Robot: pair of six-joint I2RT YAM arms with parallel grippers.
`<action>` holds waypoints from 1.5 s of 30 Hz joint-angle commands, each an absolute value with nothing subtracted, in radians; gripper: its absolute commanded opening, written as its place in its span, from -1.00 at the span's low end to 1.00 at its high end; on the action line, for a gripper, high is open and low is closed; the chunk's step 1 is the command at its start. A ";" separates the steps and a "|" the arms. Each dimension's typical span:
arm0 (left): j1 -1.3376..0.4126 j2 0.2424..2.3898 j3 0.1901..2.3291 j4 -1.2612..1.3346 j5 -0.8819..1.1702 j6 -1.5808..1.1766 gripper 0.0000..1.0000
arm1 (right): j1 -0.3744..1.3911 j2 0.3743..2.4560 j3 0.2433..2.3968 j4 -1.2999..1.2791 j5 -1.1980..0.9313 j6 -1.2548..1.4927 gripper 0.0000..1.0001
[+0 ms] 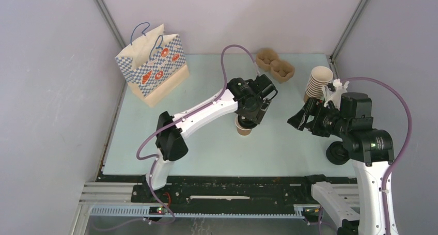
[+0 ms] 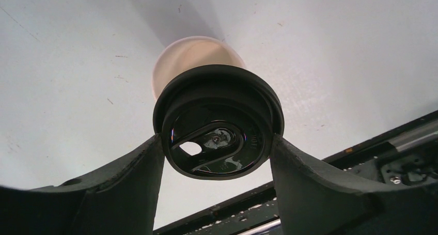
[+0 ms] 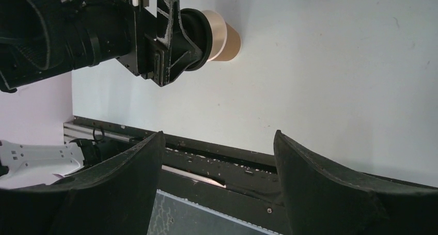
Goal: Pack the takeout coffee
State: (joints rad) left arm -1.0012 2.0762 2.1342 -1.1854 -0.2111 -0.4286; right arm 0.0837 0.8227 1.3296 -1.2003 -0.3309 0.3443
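Overhead view: on a pale green worktop [image 1: 206, 152], the left arm's fingers [image 1: 251, 117] reach down over a small brown open cup [image 1: 243, 130] at the centre. A patterned paper bag [image 1: 152, 64] stands far left. A pulp cup carrier [image 1: 275, 64], both wells empty, sits at the far edge, and a stack of lidless cups [image 1: 317, 82] stands far right. The right arm's fingers [image 1: 296, 121] hover to the right of the cup, apart from it. A dark round shape [image 1: 338, 153] near right may be the second coffee; I cannot tell. Packing looks barely begun, since nothing sits in the carrier.

Left wrist view: what the overhead view hides shows here. Both fingers press the sides of the cup's black lid [image 2: 219, 124], closed on it.

Right wrist view: the right fingers are spread wide, holding nothing. The open cup appears side-on; its base rests on the worktop.
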 commanded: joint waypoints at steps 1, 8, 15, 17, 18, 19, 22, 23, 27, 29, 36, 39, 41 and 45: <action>-0.997 2.108 2.191 -1.200 -0.252 -0.374 0.34 | 0.089 0.822 1.351 -1.198 -0.308 0.309 0.71; -0.988 2.137 2.197 -1.207 -0.267 -0.364 0.38 | 0.092 0.820 1.342 -1.194 -0.311 0.308 0.70; -0.986 2.143 2.196 -1.206 -0.281 -0.359 0.40 | 0.094 0.818 1.329 -1.183 -0.323 0.313 0.70; -0.985 2.148 2.195 -1.205 -0.278 -0.356 0.41 | 0.094 0.817 1.326 -1.182 -0.324 0.313 0.70; -0.985 2.150 2.195 -1.204 -0.273 -0.355 0.43 | 0.094 0.815 1.326 -1.182 -0.324 0.312 0.70; -0.984 2.154 2.196 -1.204 -0.269 -0.356 0.43 | 0.094 0.813 1.326 -1.182 -0.324 0.311 0.70; -0.982 2.162 2.196 -1.206 -0.274 -0.354 0.44 | 0.095 0.812 1.325 -1.184 -0.324 0.310 0.70; -0.980 2.162 2.197 -1.204 -0.270 -0.352 0.44 | 0.095 0.811 1.326 -1.184 -0.323 0.310 0.70; -0.976 2.169 2.197 -1.201 -0.269 -0.350 0.44 | 0.095 0.812 1.325 -1.183 -0.324 0.309 0.70; -0.973 2.173 2.199 -1.198 -0.264 -0.348 0.44 | 0.097 0.813 1.326 -1.182 -0.322 0.308 0.70; -0.963 2.183 2.206 -1.191 -0.239 -0.347 0.46 | 0.100 0.816 1.326 -1.181 -0.320 0.308 0.70; -0.963 2.185 2.207 -1.187 -0.230 -0.347 0.48 | 0.100 0.817 1.327 -1.181 -0.319 0.308 0.70; -0.963 2.186 2.214 -1.185 -0.221 -0.350 0.49 | 0.100 0.819 1.326 -1.180 -0.319 0.309 0.69; -0.963 2.192 2.216 -1.184 -0.210 -0.352 0.51 | 0.101 0.821 1.322 -1.178 -0.322 0.308 0.69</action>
State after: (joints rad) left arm -0.9680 2.1849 2.1479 -1.1988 -0.2291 -0.3653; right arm 0.0933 0.8196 1.3270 -1.2011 -0.3225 0.3340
